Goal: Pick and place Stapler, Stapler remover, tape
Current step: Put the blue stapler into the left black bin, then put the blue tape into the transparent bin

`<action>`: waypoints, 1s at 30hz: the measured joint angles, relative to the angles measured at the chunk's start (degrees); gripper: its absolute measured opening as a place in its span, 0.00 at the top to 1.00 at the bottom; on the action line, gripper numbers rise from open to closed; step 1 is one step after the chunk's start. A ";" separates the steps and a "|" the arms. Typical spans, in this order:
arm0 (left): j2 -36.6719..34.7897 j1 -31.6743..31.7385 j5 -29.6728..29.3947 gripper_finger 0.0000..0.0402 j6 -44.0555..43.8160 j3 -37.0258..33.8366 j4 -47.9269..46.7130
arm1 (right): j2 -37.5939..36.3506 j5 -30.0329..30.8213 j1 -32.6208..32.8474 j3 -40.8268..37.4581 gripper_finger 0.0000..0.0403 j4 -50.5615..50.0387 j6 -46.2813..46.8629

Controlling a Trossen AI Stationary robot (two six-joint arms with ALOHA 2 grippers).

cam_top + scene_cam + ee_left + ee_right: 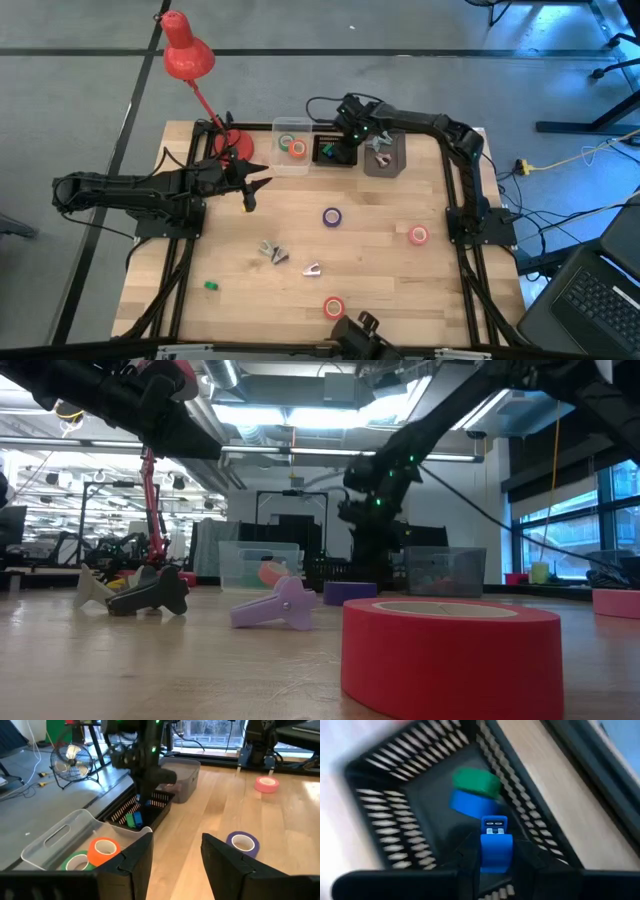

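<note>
My right gripper (pixel 495 870) hangs over the black slotted basket (pixel 335 152) at the table's far edge, shut on a small blue stapler (pixel 495 847). A green stapler (pixel 476 782) and another blue one (pixel 470 804) lie in the basket. My left gripper (pixel 254 186) is open and hovers left of centre, touching nothing. A purple tape roll (pixel 332 217) lies flat at mid-table, a pink one (pixel 418 235) to the right, a red one (pixel 334 307) near the front edge. Three staple removers (pixel 272 250) (pixel 312 268) rest on the wood. My right gripper pinches the blue stapler by its rear part (pixel 495 860) between the two fingers, coming from above and pointing down into the basket. The stapler's front end (pixel 494 825) sticks out beyond the fingertips, lifted clear above the basket floor.
A clear bin (pixel 290 146) left of the basket holds a green and an orange tape roll (pixel 102 849). A grey tray (pixel 385 152) on the right holds staple removers. A red desk lamp (pixel 188 55) stands at the far left corner, and a small green block (pixel 211 286) lies near the front left.
</note>
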 joint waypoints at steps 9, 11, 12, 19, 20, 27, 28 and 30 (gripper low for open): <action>0.00 0.00 0.02 0.60 0.23 0.00 0.00 | 2.59 0.30 -1.63 0.17 0.83 -0.68 -0.34; 0.00 -0.01 0.02 0.61 0.23 0.00 0.00 | 2.64 0.29 -1.66 0.17 0.83 -0.75 -0.31; 0.00 0.00 0.02 0.61 0.23 0.00 0.00 | 2.63 0.24 -1.66 0.17 0.83 -0.87 -0.22; 0.00 -0.01 0.09 0.60 1.06 0.00 0.00 | 2.52 -0.23 -1.71 2.67 0.46 -4.39 1.56; 0.00 -0.01 0.11 0.60 1.64 0.00 -0.01 | 1.99 -0.21 -1.65 2.85 0.41 -4.42 1.61; 0.00 0.01 0.13 0.61 2.25 0.00 -0.01 | -5.48 0.38 1.22 3.28 0.30 -5.35 2.92; 0.00 0.00 0.13 0.61 2.24 0.00 -0.01 | -7.17 1.15 1.94 2.91 0.30 -5.61 3.04; 0.00 0.01 0.13 0.61 2.23 0.00 -0.04 | -11.00 2.87 3.91 1.51 0.31 -6.08 3.05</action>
